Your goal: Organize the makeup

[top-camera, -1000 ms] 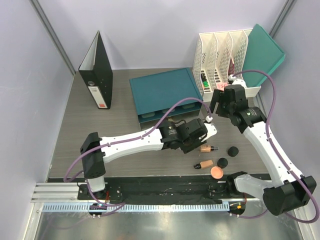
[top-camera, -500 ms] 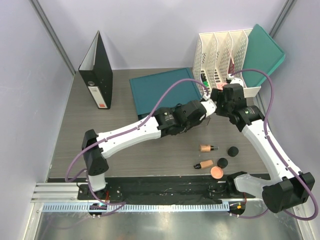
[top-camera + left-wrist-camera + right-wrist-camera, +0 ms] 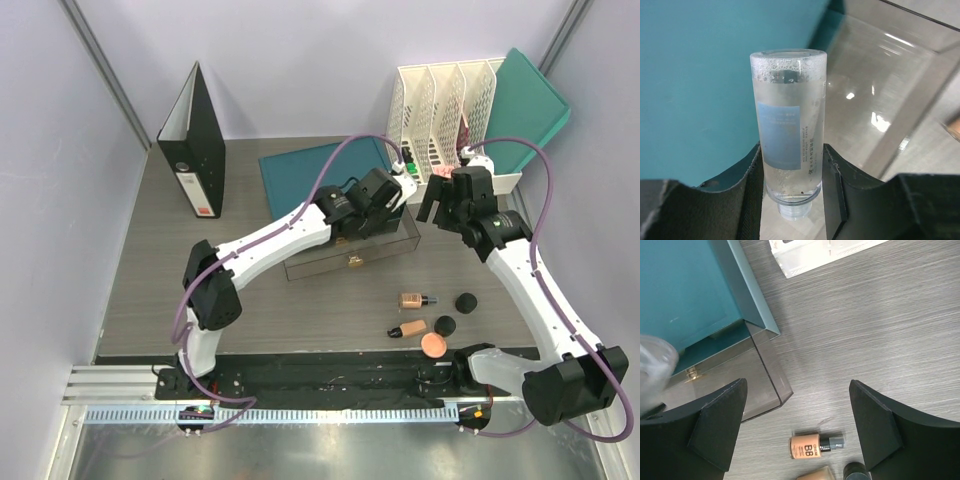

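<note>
Holding clear bottle (image 3: 788,131), left arm (image 3: 290,232) stretched far forward.

A robot lab cell dressed as an office desk: plain lilac walls (image 3: 300,50) around a grey bench (image 3: 150,290) with a metal mounting rail (image 3: 300,412), a black binder (image 3: 195,140) and a white file rack (image 3: 440,100)

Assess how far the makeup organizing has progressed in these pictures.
Done: the clear drawer is open. In hand: the left gripper holds the clear bottle. Left: two tan tubes, two black jars and the peach disc lie on the table.
</note>
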Available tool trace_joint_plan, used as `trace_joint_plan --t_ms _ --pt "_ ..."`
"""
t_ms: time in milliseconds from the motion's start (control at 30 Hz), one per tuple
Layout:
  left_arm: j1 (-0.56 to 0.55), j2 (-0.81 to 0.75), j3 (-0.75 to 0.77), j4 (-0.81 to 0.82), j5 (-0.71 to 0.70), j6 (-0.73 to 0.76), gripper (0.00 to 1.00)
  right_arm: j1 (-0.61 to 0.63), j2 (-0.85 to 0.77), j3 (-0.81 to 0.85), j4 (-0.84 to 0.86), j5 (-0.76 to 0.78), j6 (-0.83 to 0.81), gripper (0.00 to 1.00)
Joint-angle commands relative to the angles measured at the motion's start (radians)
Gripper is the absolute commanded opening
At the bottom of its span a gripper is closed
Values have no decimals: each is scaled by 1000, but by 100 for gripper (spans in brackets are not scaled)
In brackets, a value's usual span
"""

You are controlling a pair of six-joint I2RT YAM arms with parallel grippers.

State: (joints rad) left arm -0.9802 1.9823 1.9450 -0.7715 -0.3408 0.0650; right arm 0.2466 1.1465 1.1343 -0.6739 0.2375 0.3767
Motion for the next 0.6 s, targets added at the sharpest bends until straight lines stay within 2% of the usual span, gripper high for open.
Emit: trace_joint_plan --t_ms 0,133,167,233,267,367,567 --pt "-11 -4 22 8 114 24 26 -12 -2 -1 33 13 11 88" --pt "-11 4 11 -9 189 27 29 -17 9 -7 31 13 13 88" --pt "-11 6 6 -9 197 27 37 -17 12 -7 33 10 14 88" --pt "-11 21 -3 -14 194 29 44 -18 19 -7 34 5 17 88" --pt "-11 29 2 -18 183 29 52 -18 19 -5 36 5 18 88" --pt "-11 61 18 -38 178 36 60 -20 25 -4 37 2 19 88" --pt "-9 78 23 -26 138 25 61 -20 27 -5 37 -1 22 88"
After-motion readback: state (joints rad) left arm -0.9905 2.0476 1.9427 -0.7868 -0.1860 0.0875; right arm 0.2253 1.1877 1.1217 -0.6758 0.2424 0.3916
